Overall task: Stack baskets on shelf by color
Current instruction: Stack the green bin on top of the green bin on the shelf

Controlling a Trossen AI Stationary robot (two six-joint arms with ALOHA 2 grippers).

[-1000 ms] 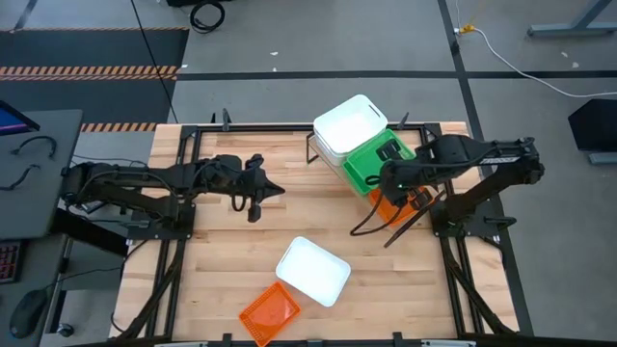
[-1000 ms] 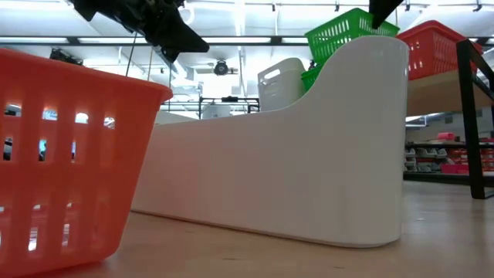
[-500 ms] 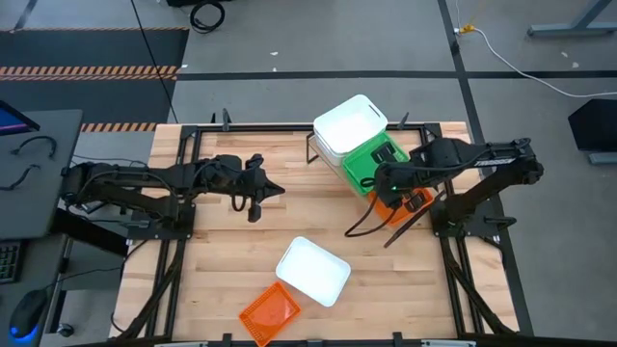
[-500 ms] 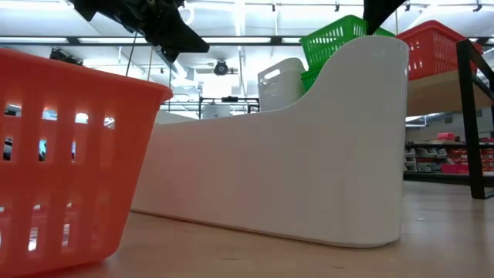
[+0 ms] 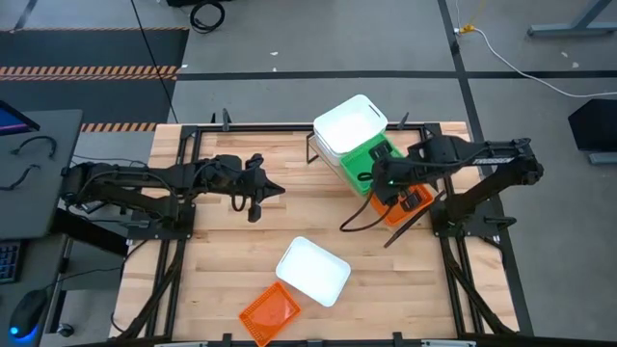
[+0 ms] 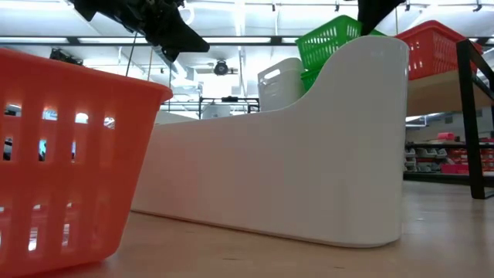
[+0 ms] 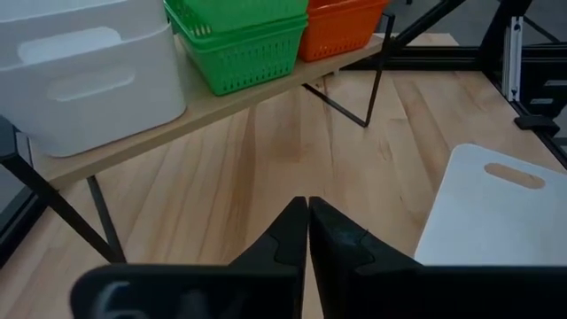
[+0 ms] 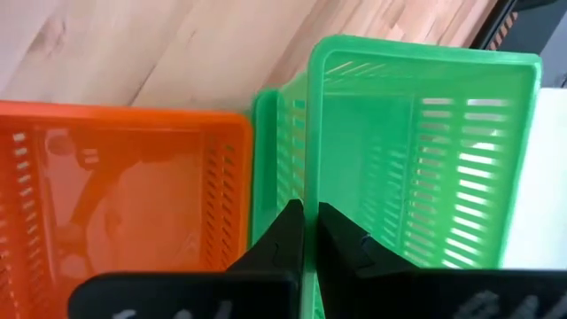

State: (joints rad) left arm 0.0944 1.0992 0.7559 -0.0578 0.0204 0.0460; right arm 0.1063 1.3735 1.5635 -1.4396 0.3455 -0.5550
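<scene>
Gripping: right gripper [image 8: 307, 232] pinches green basket [image 8: 425, 159] wall, tilted above shelf [image 7: 221, 102].
Neighbours: orange basket [image 8: 124, 195], white basket [image 5: 349, 125].
Left gripper [image 7: 307, 232]: closed, empty.

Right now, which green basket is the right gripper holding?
The top green basket on the shelf, pinched by its wall in the right gripper. It sits tilted, not yet nested into the green one beneath it, between the white and orange stacks.

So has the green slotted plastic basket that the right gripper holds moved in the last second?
Yes. The green basket held by the right gripper slid left, closer to the white basket stack on the shelf.
</scene>
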